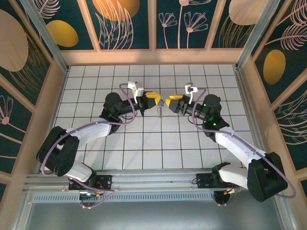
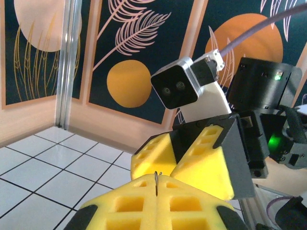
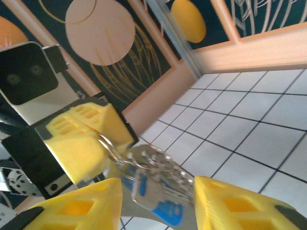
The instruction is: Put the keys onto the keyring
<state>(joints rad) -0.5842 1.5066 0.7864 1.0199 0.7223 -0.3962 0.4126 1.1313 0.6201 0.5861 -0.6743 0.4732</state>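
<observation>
On the left arm point(image 1: 96, 129) the jaws are clenched on a thin wire ring of the keyring point(image 3: 144, 160) — a cluster of small silvery metal rings and links held in the air above the white tiled desk point(image 1: 96, 86), midway between its left and right edges and rather nearer its far edge. On the right arm point(image 1: 235, 143) the jaws stand released, one either side of the tiny metal key with a bright blue plastic head point(image 3: 167, 212), which hangs just below that cluster. In my judgement the key appears hooked onto the rings — the join itself cannot be confirmed — leaving only withdrawal and setting down.
</observation>
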